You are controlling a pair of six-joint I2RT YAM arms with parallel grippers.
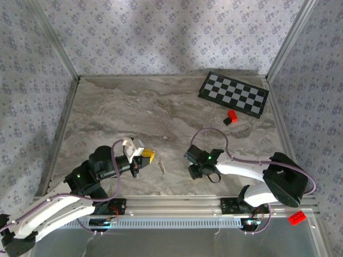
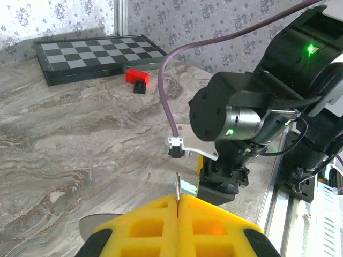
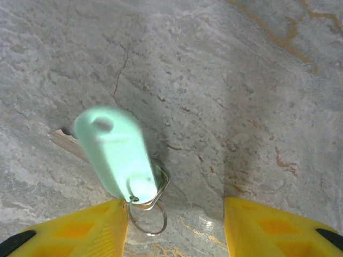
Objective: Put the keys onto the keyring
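**Left wrist view.** The left gripper (image 2: pixel 178 210) sits at the near edge. Its yellow jaws are fully closed on the keyring (image 2: pixel 178 194), a thin silvery metal piece seen edge-on. The piece stands upright out of the seam between the pads. Just beyond it is the right arm's black wrist housing (image 2: pixel 236 115), raised above the worktop (image 2: pixel 80 144). The overhead view flattens this height.

**Right wrist view.** The right gripper (image 3: pixel 176 206) points down at the worktop. Its jaws stand apart with bare stone between them and grip nothing. The key (image 3: pixel 115 152), blurred, has a pale mint-green head. It lies on the worktop just ahead of the jaw at the left of this view. A small wire loop (image 3: pixel 148 217) at its near end meets that jaw's tip. A flat metal end (image 3: pixel 64 140) projects from under the head.

**Overhead view.** The left gripper (image 1: pixel 144 156) and right gripper (image 1: pixel 194 171) stand near each other over the near half of the worktop. The keyring (image 1: pixel 161 165) projects from the left jaws toward the right arm. Farther back, a red block (image 1: pixel 232 114) touches a small black piece (image 1: pixel 227 121). Both lie just beside the chessboard (image 1: pixel 233 94) at the far right corner.
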